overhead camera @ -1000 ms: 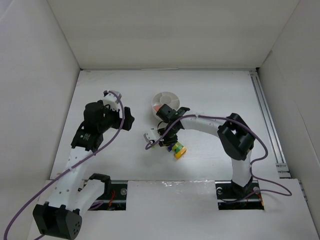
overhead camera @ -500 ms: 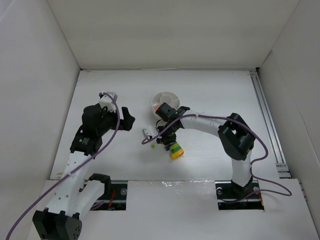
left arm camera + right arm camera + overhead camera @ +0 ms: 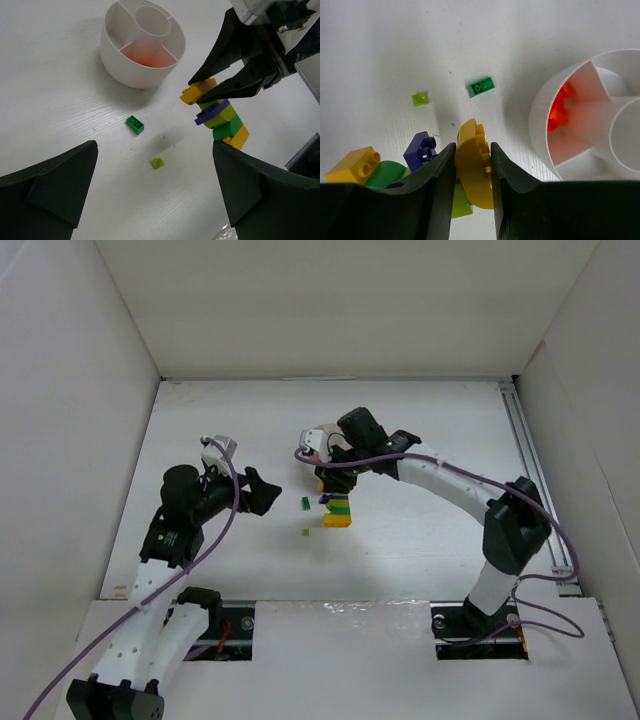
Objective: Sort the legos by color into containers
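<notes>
the yellow piece (image 3: 472, 172) atop the clump (image 3: 222, 122), near the dish (image 3: 122, 62), is pinched by the right gripper (image 3: 472, 150) (left gripper (image 3: 154, 147) spread, empty). it must next be pulled free and carried to an unused wedge.

I see the dish (image 3: 131, 70) behind the clump (image 3: 223, 123); a brick (image 3: 135, 124) and a bit (image 3: 157, 163) lie left, on the bench (image 3: 60, 100)

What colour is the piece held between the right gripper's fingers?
Yellow-orange. The rounded studded piece shows best in the right wrist view.
</notes>
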Available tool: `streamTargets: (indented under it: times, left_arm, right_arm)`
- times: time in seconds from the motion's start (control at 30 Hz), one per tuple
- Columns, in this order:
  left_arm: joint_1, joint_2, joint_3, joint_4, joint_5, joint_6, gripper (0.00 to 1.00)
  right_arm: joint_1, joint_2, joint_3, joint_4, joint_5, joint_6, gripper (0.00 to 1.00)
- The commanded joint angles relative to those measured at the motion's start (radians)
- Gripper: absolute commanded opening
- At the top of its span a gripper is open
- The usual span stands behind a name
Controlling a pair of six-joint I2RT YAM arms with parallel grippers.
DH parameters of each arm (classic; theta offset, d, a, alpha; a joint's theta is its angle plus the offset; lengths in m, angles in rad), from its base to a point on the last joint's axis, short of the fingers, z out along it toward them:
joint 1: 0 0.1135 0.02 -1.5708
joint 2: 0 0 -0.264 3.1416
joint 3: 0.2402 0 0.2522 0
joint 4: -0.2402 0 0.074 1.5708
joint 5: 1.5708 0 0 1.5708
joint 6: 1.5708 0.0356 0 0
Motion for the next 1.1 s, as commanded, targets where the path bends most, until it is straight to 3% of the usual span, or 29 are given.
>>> streamTargets:
  times: [0.0,0.23,0.5,0.67,1.07]
  left_arm:
    - [0.004,0.027,-0.006,0.066,0.149,-0.009,0.97]
    - [0.004,0.175,-0.036,0.250,0.416,-0.185,1.00]
    - [-0.016,0.157,-0.093,0.311,0.361,-0.281,1.00]
    - [-0.064,0.160,-0.122,0.359,0.257,-0.300,0.98]
    - [-0.074,0.268,-0.113,0.460,0.289,-0.300,0.92]
  right_arm:
    - [0.016,-0.109,-0.070,0.145,0.016,0.083,0.06]
    - [0.073,-0.142,-0.072,0.222,0.262,0.112,0.05]
    - [0.105,-0.132,-0.050,0.254,0.398,0.162,0.04]
    - [0.125,-0.123,-0.027,0.245,0.416,0.181,0.04]
    - [0.182,-0.123,0.000,0.245,0.406,0.146,0.04]
